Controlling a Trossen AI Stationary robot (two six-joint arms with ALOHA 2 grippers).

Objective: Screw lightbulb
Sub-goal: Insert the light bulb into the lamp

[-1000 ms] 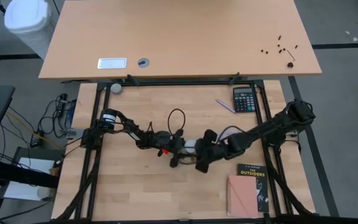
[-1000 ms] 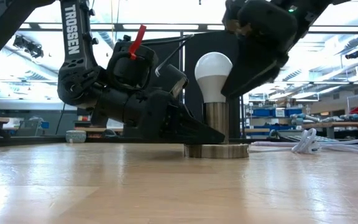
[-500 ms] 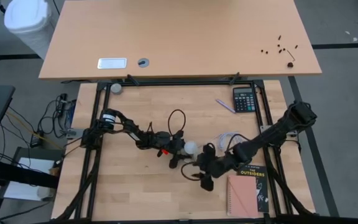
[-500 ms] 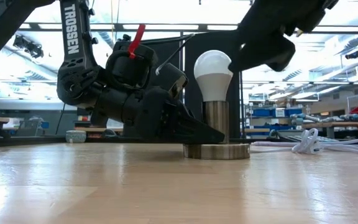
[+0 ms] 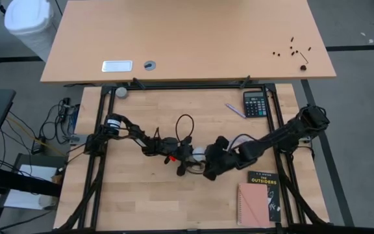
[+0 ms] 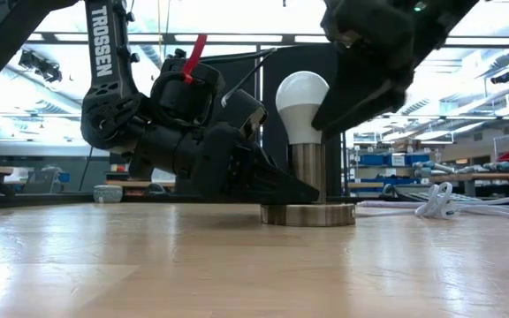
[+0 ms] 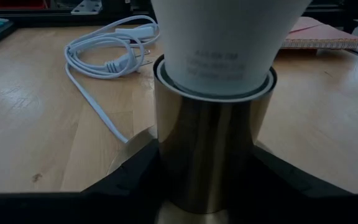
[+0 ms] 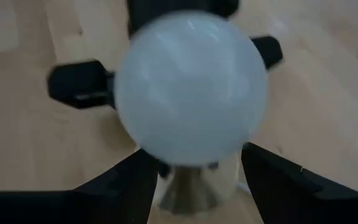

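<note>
Lightbulb (image 6: 302, 106): you see it upright in the brass socket (image 6: 307, 181), mid-counter.
Left claw (image 6: 277, 187): clamped around the socket's stem.
Right claw (image 8: 194, 180): above the bulb, fingers part shut either side, grip unclear.

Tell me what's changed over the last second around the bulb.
The right gripper swung away from the lightbulb toward the book, then came back over it; jaws straddle the bulb, grip unclear. The left gripper stayed clamped on the metal socket, bulb upright.
</note>
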